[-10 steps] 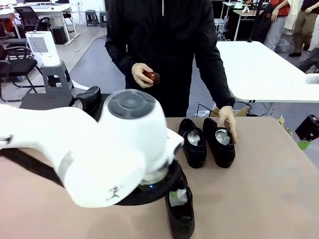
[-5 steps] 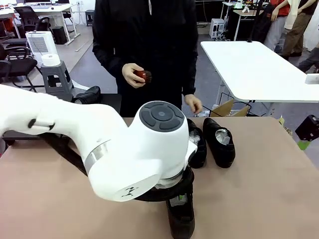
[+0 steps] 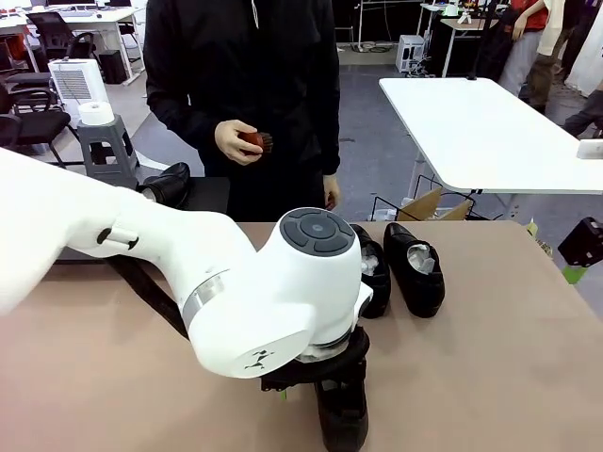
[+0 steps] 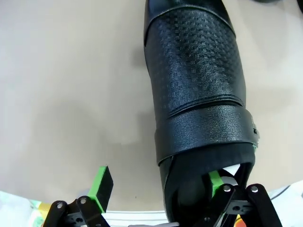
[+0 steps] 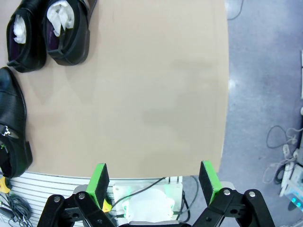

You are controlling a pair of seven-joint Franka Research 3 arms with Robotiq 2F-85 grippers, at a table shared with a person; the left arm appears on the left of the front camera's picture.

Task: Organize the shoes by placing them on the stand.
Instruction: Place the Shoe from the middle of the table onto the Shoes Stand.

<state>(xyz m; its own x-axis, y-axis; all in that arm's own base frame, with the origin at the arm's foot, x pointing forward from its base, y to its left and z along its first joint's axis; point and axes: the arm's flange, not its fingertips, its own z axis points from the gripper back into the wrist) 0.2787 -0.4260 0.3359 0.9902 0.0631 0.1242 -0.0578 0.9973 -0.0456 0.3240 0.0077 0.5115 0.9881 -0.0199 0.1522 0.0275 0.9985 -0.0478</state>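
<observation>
The left gripper [image 4: 158, 182] stands wide open astride the side wall of a shoe [image 4: 194, 71], one green pad [image 4: 215, 180] inside it, at the near edge of the tan table [image 5: 156, 94], a person [image 3: 245, 75] with a brush [image 3: 252, 141] opposite.

A glossy black leather buckled-strap dress shoe [image 3: 341, 419] lies on the tan tabletop [image 3: 490, 377] near its front edge. Only its heel end is in sight from the front. From the left wrist, this near shoe [image 4: 194, 71] shows a pebble-embossed upper, a grained band across the instep, and an open heel end.

Farther back and to the right, two matching black dress shoes [image 3: 416, 273] lie side by side, close together, each stuffed with crumpled white paper [image 5: 59, 14].

At the far left, a low flat matte-black platform stand [image 3: 209, 196] carries a fourth black shoe [image 3: 168, 185], which is largely hidden.
</observation>
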